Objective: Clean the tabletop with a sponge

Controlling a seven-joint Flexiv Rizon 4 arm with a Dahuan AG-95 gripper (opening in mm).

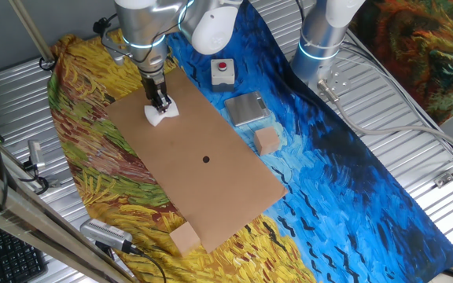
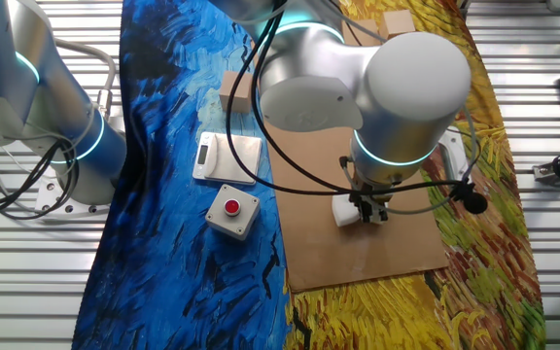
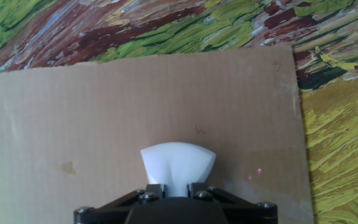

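Observation:
The white sponge (image 1: 160, 113) rests on the brown cardboard tabletop (image 1: 211, 181) near its far end. My gripper (image 1: 160, 103) is shut on the sponge and presses it against the board. In the other fixed view the sponge (image 2: 347, 212) shows under the gripper (image 2: 368, 210), near the board's (image 2: 358, 255) near end. In the hand view the sponge (image 3: 178, 163) is pinched and bulges out between the fingers, on the board (image 3: 104, 124). The board's black dot (image 1: 205, 159) lies toward its centre, away from the sponge.
A white box with a red button (image 1: 222, 71) and a grey scale (image 1: 246, 108) lie on the blue cloth beside the board. One tan cube (image 1: 267, 141) sits at the board's right edge, another (image 1: 185, 238) at its near corner. A second arm's base (image 1: 321, 39) stands behind.

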